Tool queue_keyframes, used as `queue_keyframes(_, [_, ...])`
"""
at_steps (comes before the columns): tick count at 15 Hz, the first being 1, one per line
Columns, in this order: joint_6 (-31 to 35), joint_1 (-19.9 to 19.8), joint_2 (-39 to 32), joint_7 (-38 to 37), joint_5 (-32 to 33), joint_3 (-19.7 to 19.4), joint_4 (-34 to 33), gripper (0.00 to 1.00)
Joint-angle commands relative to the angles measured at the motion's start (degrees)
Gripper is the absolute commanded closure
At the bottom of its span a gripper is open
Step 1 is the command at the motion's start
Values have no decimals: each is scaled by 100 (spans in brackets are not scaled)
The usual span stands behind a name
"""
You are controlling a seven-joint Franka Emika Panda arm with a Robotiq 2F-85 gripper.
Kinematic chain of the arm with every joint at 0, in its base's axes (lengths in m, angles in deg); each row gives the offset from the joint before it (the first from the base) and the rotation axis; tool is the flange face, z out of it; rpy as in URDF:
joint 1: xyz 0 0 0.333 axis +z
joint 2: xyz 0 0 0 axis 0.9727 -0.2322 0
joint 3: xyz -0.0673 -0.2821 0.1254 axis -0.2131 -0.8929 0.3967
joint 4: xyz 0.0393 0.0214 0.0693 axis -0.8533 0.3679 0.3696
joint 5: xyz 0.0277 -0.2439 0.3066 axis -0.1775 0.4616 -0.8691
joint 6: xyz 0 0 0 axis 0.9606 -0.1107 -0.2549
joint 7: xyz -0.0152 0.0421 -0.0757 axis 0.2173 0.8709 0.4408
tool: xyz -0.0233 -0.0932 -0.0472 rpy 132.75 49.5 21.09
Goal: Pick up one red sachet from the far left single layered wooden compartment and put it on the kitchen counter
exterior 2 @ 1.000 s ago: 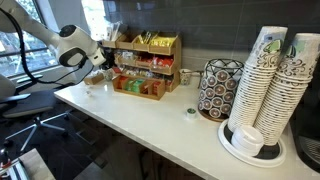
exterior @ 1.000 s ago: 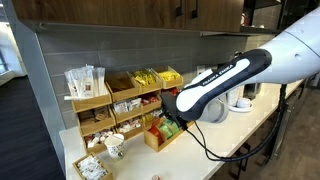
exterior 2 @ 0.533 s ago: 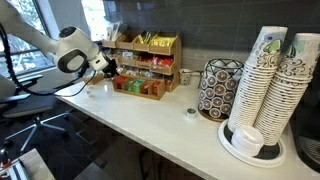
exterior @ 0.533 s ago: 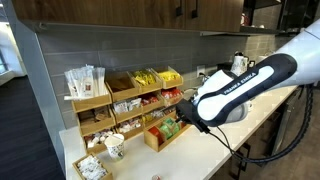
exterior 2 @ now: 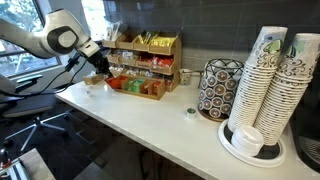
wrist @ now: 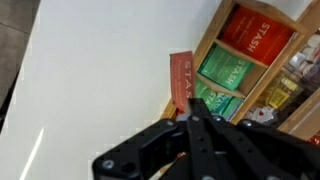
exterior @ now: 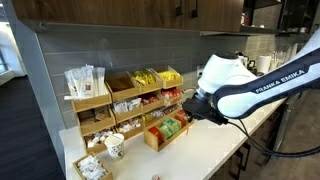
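Wrist view gives me the clearest look: the red sachet [wrist: 182, 82] stands up from the tips of the fingers [wrist: 212, 130] near the middle of the frame. Its lower end is pinched between them and its printed face points toward the camera. The fingers are drawn in narrow, clamped on that lower end. To the right of the sachet I see the wooden compartment [wrist: 216, 30] at the upper right, with more red packets in it and green packets [wrist: 228, 72] in the section just below. The sachet is just beside the box's outer wall, over the white counter [wrist: 90, 70] that fills the left half. In both exterior views the fingers [exterior: 190, 108] [exterior 2: 101, 63] hang above the counter [exterior: 215, 152] [exterior 2: 150, 115], close to the low box; the sachet is too small to make out there.
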Motion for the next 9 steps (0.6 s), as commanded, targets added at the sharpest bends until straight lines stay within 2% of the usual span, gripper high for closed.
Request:
queue_keyframes(1, [-1122, 257, -291, -49, 301, 125, -535, 100])
queue_keyframes(5, [-2048, 449, -847, -313, 750, 144, -1019, 100])
queue_keyframes(9, [-2468, 693, -1512, -683, 1321, -13, -1439, 100])
